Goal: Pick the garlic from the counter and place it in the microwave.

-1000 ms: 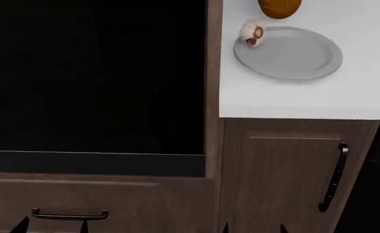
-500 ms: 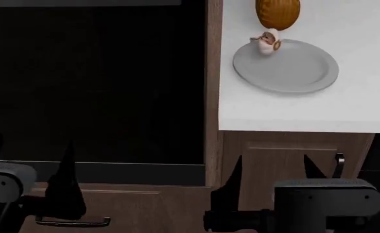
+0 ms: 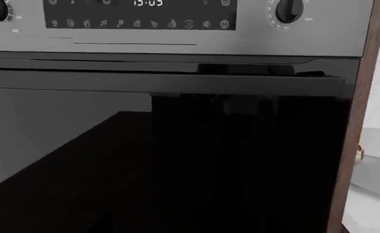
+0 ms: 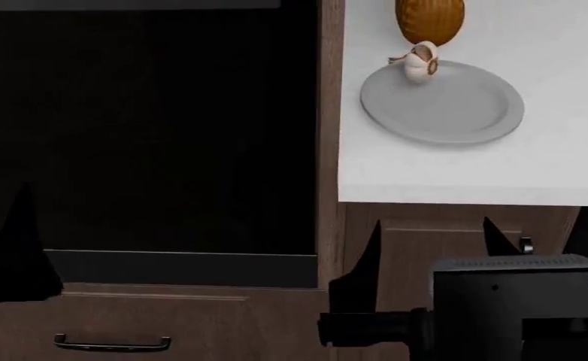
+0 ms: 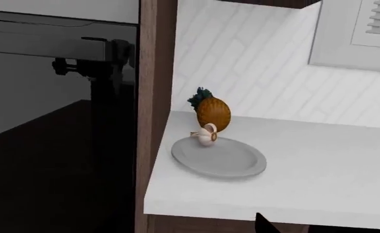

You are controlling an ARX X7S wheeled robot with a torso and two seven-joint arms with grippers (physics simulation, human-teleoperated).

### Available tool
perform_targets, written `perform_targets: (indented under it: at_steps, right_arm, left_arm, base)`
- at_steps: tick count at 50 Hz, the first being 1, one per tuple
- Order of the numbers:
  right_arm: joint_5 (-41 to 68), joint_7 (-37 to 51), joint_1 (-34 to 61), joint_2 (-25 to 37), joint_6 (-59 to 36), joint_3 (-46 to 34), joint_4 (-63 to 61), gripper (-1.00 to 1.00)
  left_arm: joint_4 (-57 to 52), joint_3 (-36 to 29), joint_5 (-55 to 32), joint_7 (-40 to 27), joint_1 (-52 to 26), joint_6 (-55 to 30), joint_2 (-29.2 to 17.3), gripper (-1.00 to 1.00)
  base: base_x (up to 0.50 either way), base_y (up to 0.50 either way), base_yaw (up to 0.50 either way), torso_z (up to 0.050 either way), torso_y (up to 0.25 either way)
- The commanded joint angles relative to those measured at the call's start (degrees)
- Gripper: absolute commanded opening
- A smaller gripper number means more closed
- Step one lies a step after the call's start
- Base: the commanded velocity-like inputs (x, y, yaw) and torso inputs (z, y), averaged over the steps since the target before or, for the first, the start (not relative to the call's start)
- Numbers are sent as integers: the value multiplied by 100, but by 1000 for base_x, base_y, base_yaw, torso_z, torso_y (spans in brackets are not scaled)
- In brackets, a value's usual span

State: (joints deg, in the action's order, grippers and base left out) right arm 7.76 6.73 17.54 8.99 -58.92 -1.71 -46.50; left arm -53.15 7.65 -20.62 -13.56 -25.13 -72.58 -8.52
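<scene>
The garlic (image 4: pixel 420 62) (image 5: pixel 207 136), a small whitish bulb, lies on the far rim of a round grey plate (image 4: pixel 444 113) on the white counter (image 4: pixel 425 177), touching the foot of the pineapple (image 4: pixel 429 19). My right gripper (image 4: pixel 431 226) hovers low in front of the cabinet under the counter, open and empty, well short of the garlic; one fingertip (image 5: pixel 263 222) shows in the right wrist view. Of my left gripper (image 3: pixel 194 226), open before the black oven door, only one finger (image 4: pixel 21 248) shows in the head view. The microwave is out of view.
A black oven (image 3: pixel 177 145) with a digital display, knobs and a handle bar (image 5: pixel 89 65) fills the space left of a wood-brown cabinet side (image 4: pixel 329 113). Drawer handle (image 4: pixel 111 344) below it. A cabinet door (image 4: pixel 425 248) sits under the counter. White tiled wall (image 5: pixel 255 63) behind.
Both arms rose into the head view. The left gripper then slid left, partly out of frame. The garlic rolled from the plate's left rim to its far rim by the pineapple.
</scene>
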Motion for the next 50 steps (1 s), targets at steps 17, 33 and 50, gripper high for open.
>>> perform_targets:
  at_steps: [17,33,50]
  right_arm:
    - [-89,202,171,168,-18,-203,72,100]
    - [-73,257,115,238,50,-203,72,100]
    - [-1576,-955,21,-474,86,-74,34,100]
  left_arm:
    - [53,3188,-396,237,86,562,1,100]
    - [99,3153,-479,266,158,556,-14,100]
    - [87,2959,72,398,60,278,28,100]
  base:
    - [0,0,0,0,0]
    - [0,0,0,0,0]
    - [12,-3,-6,1,-4]
